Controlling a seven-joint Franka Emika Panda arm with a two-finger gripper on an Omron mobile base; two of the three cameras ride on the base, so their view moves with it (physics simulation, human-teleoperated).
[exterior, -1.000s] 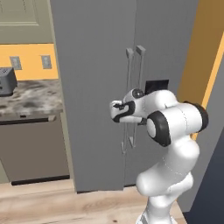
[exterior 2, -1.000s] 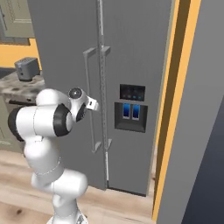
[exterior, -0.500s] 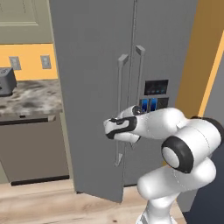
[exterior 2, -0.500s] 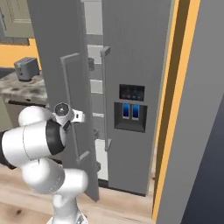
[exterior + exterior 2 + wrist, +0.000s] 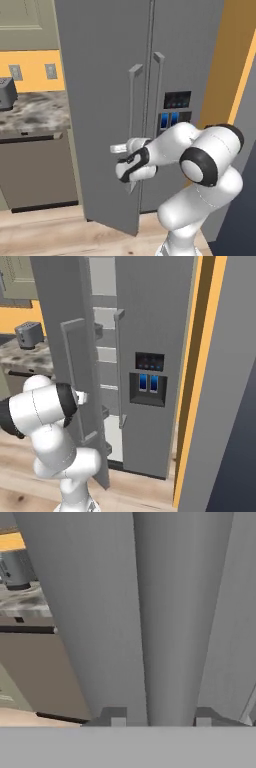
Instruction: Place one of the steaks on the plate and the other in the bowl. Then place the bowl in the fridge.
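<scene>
The dark grey fridge (image 5: 195,55) (image 5: 155,311) stands ahead with its left door (image 5: 100,100) (image 5: 62,301) swung partly out. My gripper (image 5: 131,172) (image 5: 157,718) is at the lower part of that door's long vertical handle (image 5: 132,110) (image 5: 70,376) (image 5: 170,612). The handle runs up between my two fingertips, which sit close on either side of it. Pale grey shelves (image 5: 107,356) show through the gap. The steaks, the plate and the bowl are out of view.
The right door, with its dispenser (image 5: 175,107) (image 5: 149,383), stays closed. To the left are a speckled counter (image 5: 35,112) with a toaster (image 5: 5,92) (image 5: 27,335) and a dishwasher front (image 5: 37,170). An orange wall panel (image 5: 225,75) rises at the right.
The left fridge door has swung from closed to partly open, with my gripper moving down and back along with its handle. The shelves inside have come into sight.
</scene>
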